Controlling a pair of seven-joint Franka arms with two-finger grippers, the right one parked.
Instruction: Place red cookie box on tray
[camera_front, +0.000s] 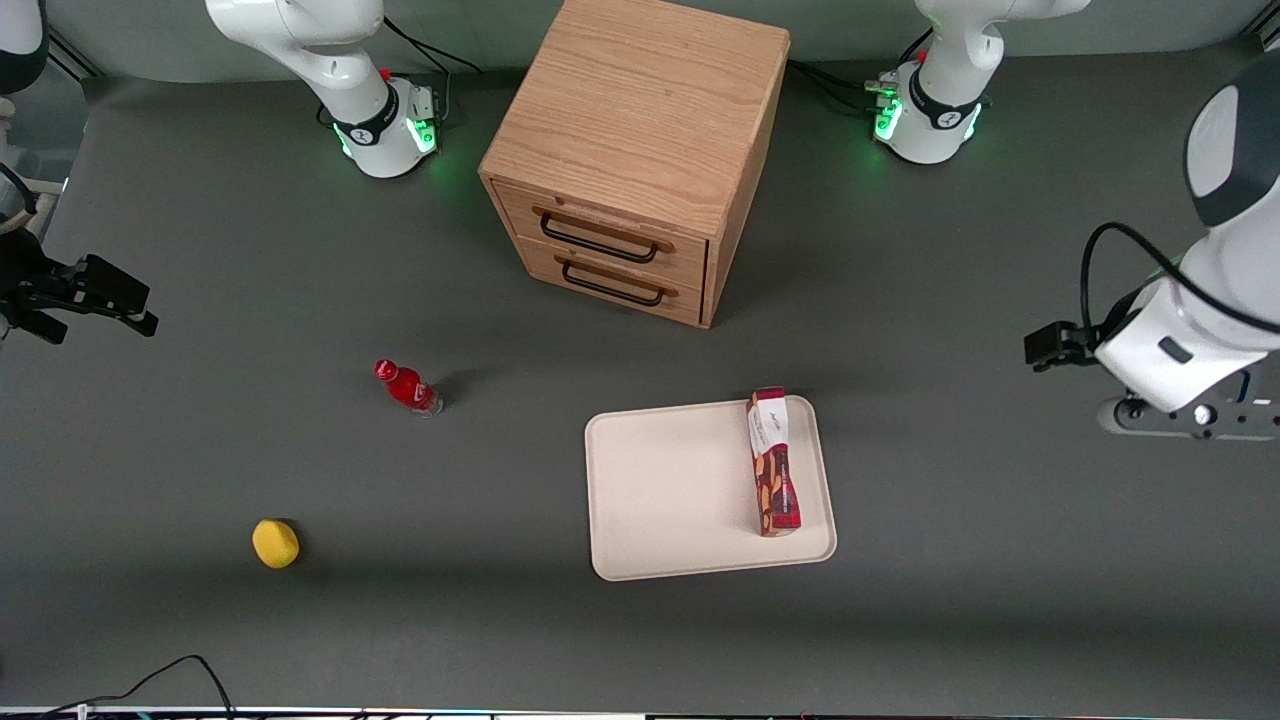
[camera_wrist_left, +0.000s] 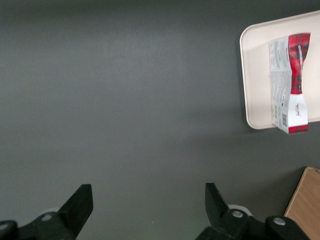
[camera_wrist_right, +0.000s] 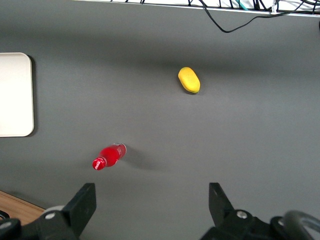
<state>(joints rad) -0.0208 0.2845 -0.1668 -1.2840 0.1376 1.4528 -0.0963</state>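
On flat tray, narrow box; hand open.

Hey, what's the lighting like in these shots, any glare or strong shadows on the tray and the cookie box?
Front view: soft even light, no glare on the tray; red cookie box lies on it, casting little shadow. Left wrist view: the box looks sharp, and the open gripper hangs over bare table, well clear of the tray.

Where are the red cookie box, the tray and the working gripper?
red cookie box (camera_front: 775, 475): front view, middle of its top face.
tray (camera_front: 670, 490): front view, bare floor.
gripper (camera_wrist_left: 149, 212): left wrist view, between its open fingertips, above bare table.
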